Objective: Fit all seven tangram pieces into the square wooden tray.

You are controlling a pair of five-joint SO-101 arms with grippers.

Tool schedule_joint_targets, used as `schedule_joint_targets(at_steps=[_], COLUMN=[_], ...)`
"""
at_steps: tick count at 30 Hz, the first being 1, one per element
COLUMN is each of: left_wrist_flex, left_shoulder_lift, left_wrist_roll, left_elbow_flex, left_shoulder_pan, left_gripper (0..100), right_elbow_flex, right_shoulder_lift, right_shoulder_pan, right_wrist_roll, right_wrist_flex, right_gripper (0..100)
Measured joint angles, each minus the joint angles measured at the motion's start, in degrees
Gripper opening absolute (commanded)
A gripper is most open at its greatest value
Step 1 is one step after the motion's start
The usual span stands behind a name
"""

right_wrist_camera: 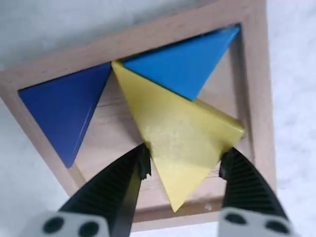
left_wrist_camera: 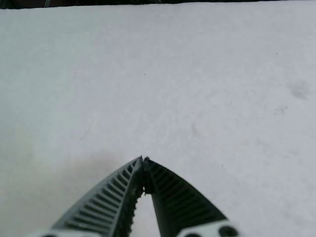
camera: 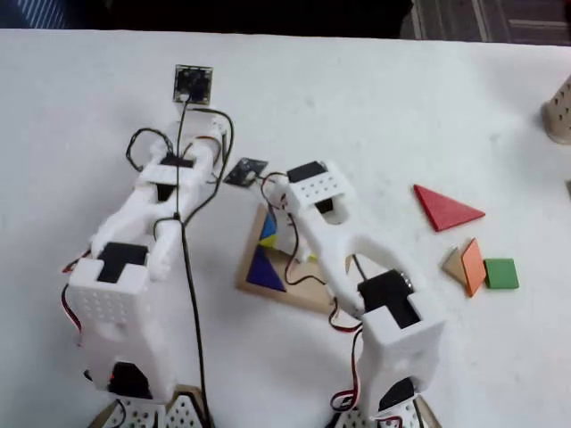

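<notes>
Your right gripper (right_wrist_camera: 186,157) pinches the yellow triangle (right_wrist_camera: 170,121) inside the wooden tray (right_wrist_camera: 256,98); your left gripper (left_wrist_camera: 144,164) hangs closed above the white table (left_wrist_camera: 197,74), dark floor (camera: 268,13) beyond.

In the high view, we see the right arm (camera: 343,241) hiding much of the wooden tray (camera: 299,294) and most of the yellow piece (right_wrist_camera: 182,138). The orange piece (camera: 473,266) overlaps a tan piece (camera: 454,264), and the frame edge cuts a perforated tan object (camera: 559,111).
</notes>
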Motion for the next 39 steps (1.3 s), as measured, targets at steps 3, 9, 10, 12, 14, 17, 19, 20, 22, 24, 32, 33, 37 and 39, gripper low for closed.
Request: schedule_joint_targets(at_steps=[3, 9, 10, 12, 14, 17, 19, 20, 22, 24, 32, 33, 37, 39], left_wrist_flex=[0.0, 0.0, 0.0, 0.0, 0.0, 0.0, 0.0, 0.0, 0.0, 0.0, 0.0, 0.0, 0.0, 0.0], left_shoulder_lift=[0.0, 0.0, 0.0, 0.0, 0.0, 0.0, 0.0, 0.0, 0.0, 0.0, 0.0, 0.0, 0.0, 0.0], left_wrist_roll=[0.0, 0.0, 0.0, 0.0, 0.0, 0.0, 0.0, 0.0, 0.0, 0.0, 0.0, 0.0, 0.0, 0.0], left_elbow_flex=[0.0, 0.0, 0.0, 0.0, 0.0, 0.0, 0.0, 0.0, 0.0, 0.0, -0.1, -0.1, -0.1, -0.1], left_shoulder_pan=[0.0, 0.0, 0.0, 0.0, 0.0, 0.0, 0.0, 0.0, 0.0, 0.0, 0.0, 0.0, 0.0, 0.0], left_gripper=[2, 2, 2, 2, 2, 2, 2, 2, 2, 2, 2, 2, 2, 2], right_elbow_flex=[0.0, 0.0, 0.0, 0.0, 0.0, 0.0, 0.1, 0.2, 0.3, 0.3, 0.3, 0.3, 0.3, -0.2], right_shoulder_lift=[0.0, -0.1, -0.1, -0.1, -0.1, -0.1, -0.8, -1.3, -2.5, -4.2, -6.4, -6.4, -6.4, -6.4], right_shoulder_pan=[0.0, 0.1, 0.1, 0.1, 0.1, 0.1, 0.1, 0.1, 0.4, 1.2, 5.1, 5.1, 5.0, 4.6], right_wrist_roll=[0.0, 0.1, 0.1, 0.1, 0.1, 0.1, 0.1, -0.3, -2.8, -5.3, -11.3, -11.7, -12.0, -12.1], right_wrist_flex=[0.2, 1.4, 1.4, 1.4, 1.4, 1.4, 1.4, 1.4, 1.4, 0.3, -5.6, -6.1, -6.7, -6.7], right_gripper=[5.7, 3.1, 3.0, 1.9, 1.8, 1.8, 1.8, 1.8, 1.8, 1.8, 1.8, 1.8, 1.8, 1.8])
